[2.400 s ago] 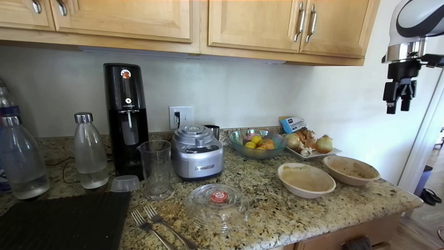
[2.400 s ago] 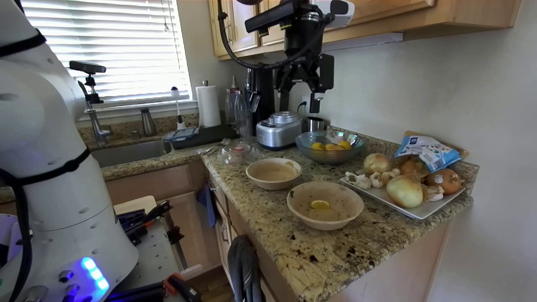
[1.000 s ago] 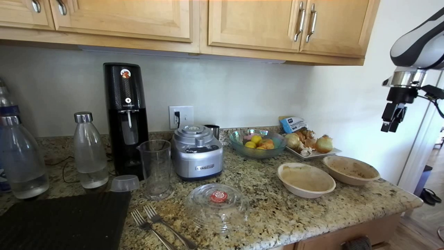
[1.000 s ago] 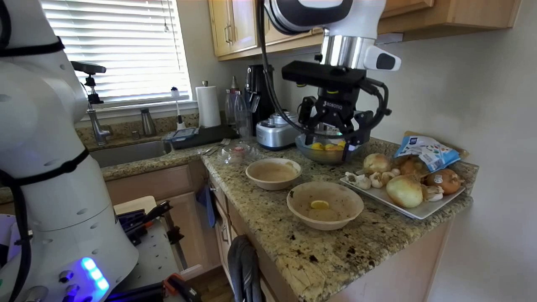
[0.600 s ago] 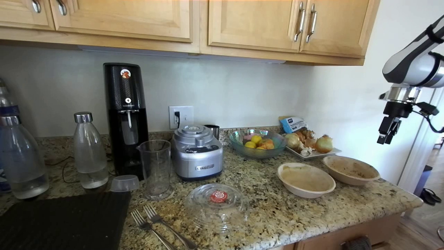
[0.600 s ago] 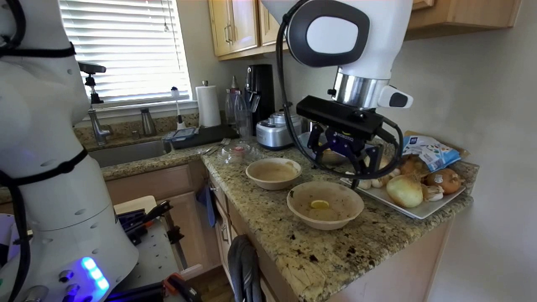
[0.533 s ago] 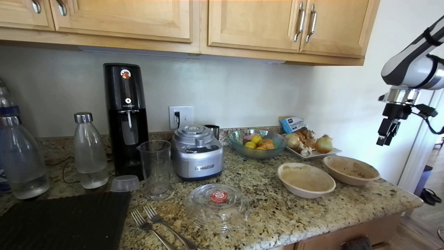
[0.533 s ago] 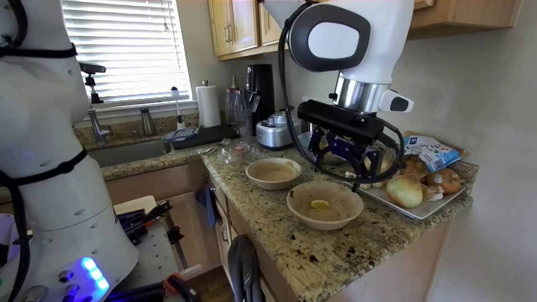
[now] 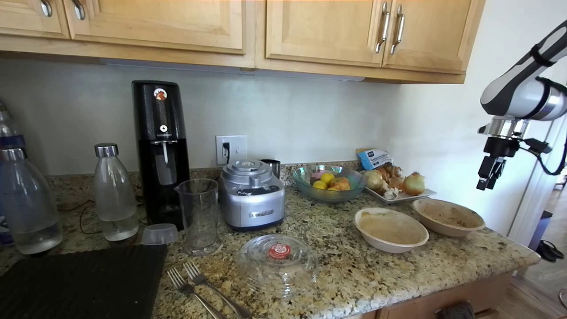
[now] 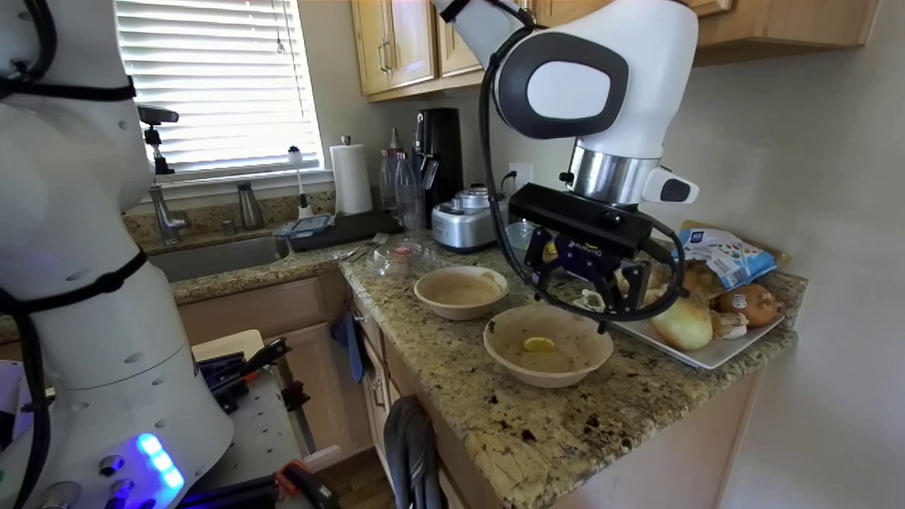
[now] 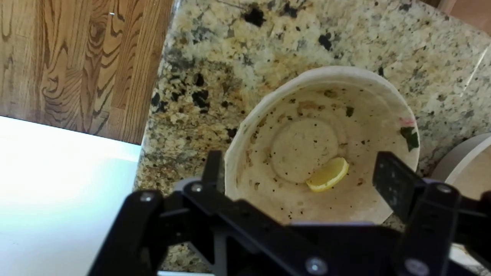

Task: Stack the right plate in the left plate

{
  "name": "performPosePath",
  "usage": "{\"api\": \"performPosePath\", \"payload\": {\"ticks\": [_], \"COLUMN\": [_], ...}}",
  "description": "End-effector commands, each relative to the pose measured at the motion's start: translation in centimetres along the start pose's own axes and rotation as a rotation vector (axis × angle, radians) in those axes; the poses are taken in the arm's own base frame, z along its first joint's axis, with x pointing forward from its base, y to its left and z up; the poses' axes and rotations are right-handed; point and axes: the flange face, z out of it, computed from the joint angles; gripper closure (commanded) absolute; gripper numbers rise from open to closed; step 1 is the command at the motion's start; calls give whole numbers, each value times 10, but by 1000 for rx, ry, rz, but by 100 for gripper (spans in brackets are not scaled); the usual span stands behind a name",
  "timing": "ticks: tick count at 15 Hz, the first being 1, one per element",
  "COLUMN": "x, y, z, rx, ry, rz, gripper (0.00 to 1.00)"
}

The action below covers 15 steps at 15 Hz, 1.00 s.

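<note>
The right plate (image 10: 505, 353), bowl-like and tan with dark specks and a pale rim, holds a yellow lemon wedge (image 10: 539, 345). It stands near the counter's end and also shows in the wrist view (image 11: 307, 149). The left plate (image 10: 459, 290) stands a short way off; only its edge shows at the right of the wrist view (image 11: 475, 168). In an exterior view both the left plate (image 9: 391, 228) and the right plate (image 9: 448, 217) are seen. My gripper (image 11: 303, 172) is open and empty above the right plate. It also shows in both exterior views (image 9: 485, 184) (image 10: 571, 311).
A white tray (image 10: 728, 350) with onions and garlic stands close beside the right plate. A glass fruit bowl (image 9: 305, 192), a food processor (image 9: 252, 199) and a clear plastic lid (image 9: 266, 266) are farther along the counter. Upper cabinets (image 9: 323, 31) hang above. The counter edge (image 11: 157, 96) is near.
My gripper has come down from high up, moved towards the right plate and turned; over the last half second it lowered slightly more. The plates have not moved.
</note>
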Motion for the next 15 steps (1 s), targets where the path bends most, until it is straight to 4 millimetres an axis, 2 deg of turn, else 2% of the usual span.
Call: {"api": "performPosePath", "payload": {"ticks": [1, 7, 15], "x": [1, 10, 19], "y": [1, 15, 54], "z": [3, 34, 61], "rx": [8, 56, 107], "ry": [4, 20, 80], "rz": [-14, -76, -38], "gripper": [0, 0, 0]}}
